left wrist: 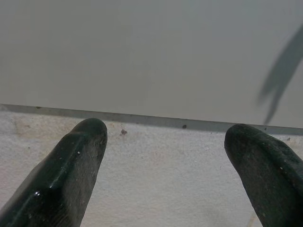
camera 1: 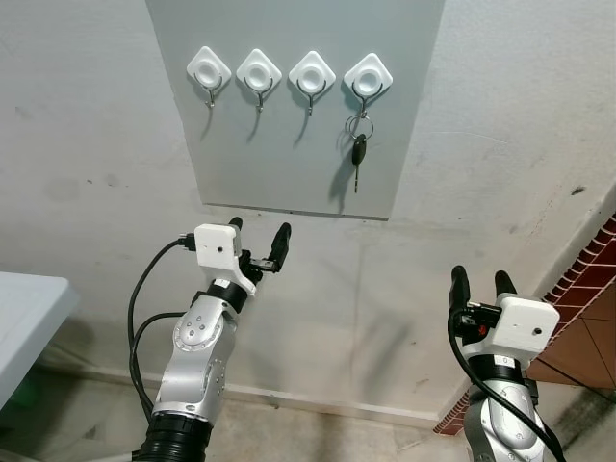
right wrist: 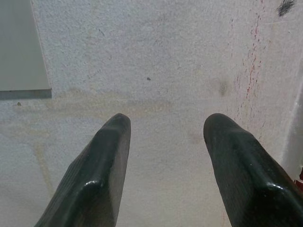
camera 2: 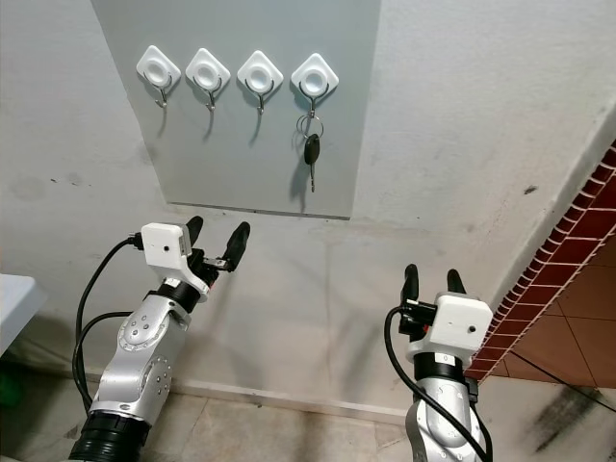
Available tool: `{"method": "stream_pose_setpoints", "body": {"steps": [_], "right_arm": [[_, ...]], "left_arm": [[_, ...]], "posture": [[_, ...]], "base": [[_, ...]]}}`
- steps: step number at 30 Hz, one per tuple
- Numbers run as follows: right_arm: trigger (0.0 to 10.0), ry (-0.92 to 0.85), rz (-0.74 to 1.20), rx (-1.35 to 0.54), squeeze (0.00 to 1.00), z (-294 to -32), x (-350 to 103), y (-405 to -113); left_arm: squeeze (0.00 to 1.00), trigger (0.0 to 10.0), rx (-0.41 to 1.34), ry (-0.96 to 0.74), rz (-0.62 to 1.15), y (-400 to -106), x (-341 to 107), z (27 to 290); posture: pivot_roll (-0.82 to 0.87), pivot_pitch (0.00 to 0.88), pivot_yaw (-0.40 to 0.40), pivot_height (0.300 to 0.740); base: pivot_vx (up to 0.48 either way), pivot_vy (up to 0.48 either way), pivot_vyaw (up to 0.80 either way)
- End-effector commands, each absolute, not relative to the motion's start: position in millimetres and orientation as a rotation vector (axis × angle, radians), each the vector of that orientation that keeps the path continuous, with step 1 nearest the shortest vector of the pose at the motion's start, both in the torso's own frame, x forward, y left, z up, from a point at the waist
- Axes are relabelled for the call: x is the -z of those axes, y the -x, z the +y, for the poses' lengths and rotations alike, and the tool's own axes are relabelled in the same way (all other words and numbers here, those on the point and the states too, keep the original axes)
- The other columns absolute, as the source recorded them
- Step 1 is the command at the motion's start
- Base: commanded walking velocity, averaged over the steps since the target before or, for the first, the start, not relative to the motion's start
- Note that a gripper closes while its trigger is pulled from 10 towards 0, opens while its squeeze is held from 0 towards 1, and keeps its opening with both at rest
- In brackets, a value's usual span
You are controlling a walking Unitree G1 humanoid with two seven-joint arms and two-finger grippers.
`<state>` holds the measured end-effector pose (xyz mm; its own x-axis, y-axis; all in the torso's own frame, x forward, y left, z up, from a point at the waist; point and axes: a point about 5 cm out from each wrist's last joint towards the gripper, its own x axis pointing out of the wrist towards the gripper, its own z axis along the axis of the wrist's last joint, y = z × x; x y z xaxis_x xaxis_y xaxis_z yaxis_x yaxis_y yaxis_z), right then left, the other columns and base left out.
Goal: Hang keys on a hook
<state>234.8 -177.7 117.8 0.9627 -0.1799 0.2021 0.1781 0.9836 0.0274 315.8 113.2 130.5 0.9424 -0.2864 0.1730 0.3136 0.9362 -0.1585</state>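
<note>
A black-headed key on a metal ring hangs from the rightmost of several white hooks on a grey wall panel. The three hooks to its left are bare. My left gripper is raised below the panel's lower edge, open, nothing between its fingers. My right gripper stands lower and to the right, facing the bare white wall, open and holding nothing, fingers spread apart.
A rough white plaster wall surrounds the panel. A red brick wall section angles in at the right. A pale table edge sits at the far left. The tiled floor lies below.
</note>
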Motion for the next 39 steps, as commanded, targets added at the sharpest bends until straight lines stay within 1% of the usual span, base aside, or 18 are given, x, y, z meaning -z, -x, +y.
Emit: {"method": "stream_pose_setpoints", "body": {"steps": [1,3,4,6,8,10,11,15,23,31,34,39], "right_arm": [[10.0,-0.003,-0.211,0.171,0.00,-176,-119,-237],[10.0,0.001,-0.210,0.170,0.00,-175,-119,-238],[10.0,0.005,-0.214,0.163,0.00,-175,-121,-239],[10.0,0.009,-0.222,0.151,0.00,-175,-124,-240],[10.0,0.036,-0.195,0.164,0.00,-178,-117,-243],[10.0,0.014,-0.203,0.159,0.00,-177,-118,-244],[10.0,0.018,-0.210,0.160,0.00,-176,-120,-244],[10.0,0.025,-0.213,0.158,0.00,-175,-118,-247],[10.0,0.029,-0.222,0.151,0.00,-174,-122,-251],[10.0,0.031,-0.212,0.133,0.00,-174,-120,-249],[10.0,0.017,-0.192,0.115,0.00,-172,-115,-248],[10.0,0.016,-0.179,0.102,0.00,-171,-112,-249]], "left_arm": [[0.00,10.0,0.300,0.182,-0.155,-318,-132,115],[0.00,10.0,0.299,0.181,-0.156,-319,-132,115],[0.00,10.0,0.293,0.185,-0.158,-319,-132,116],[0.00,10.0,0.293,0.190,-0.161,-317,-131,114],[0.00,10.0,0.274,0.166,-0.140,-318,-125,113],[0.00,10.0,0.290,0.214,-0.158,-318,-128,113],[0.00,10.0,0.290,0.187,-0.158,-319,-129,113],[0.00,10.0,0.290,0.184,-0.157,-323,-129,115],[0.00,10.0,0.279,0.186,-0.155,-330,-130,115],[0.00,10.0,0.299,0.186,-0.176,-323,-131,112],[0.00,10.0,0.281,0.167,-0.141,-320,-120,118],[0.00,10.0,0.265,0.198,-0.140,-319,-121,122]], "posture": [[-0.17,0.026,0.057,0.740],[-0.17,0.027,0.055,0.740],[-0.18,0.036,0.038,0.740],[-0.17,0.041,0.044,0.740],[-0.17,0.027,0.044,0.740],[-0.17,0.031,0.045,0.740],[-0.16,0.027,0.048,0.740],[-0.17,0.008,0.060,0.740],[-0.18,0.000,0.051,0.740],[-0.14,0.001,0.033,0.740],[-0.13,0.001,0.027,0.740],[-0.11,0.001,0.025,0.740]], "base": [[0.000,0.000,0.00],[0.000,0.000,0.00],[0.000,0.000,0.00],[0.000,0.000,0.00],[0.000,0.000,0.00],[0.000,0.000,0.00],[0.000,0.000,0.00],[0.000,0.000,0.00],[0.000,0.000,0.00],[0.000,0.000,0.00],[0.000,0.000,0.00],[0.000,0.000,0.00]]}}
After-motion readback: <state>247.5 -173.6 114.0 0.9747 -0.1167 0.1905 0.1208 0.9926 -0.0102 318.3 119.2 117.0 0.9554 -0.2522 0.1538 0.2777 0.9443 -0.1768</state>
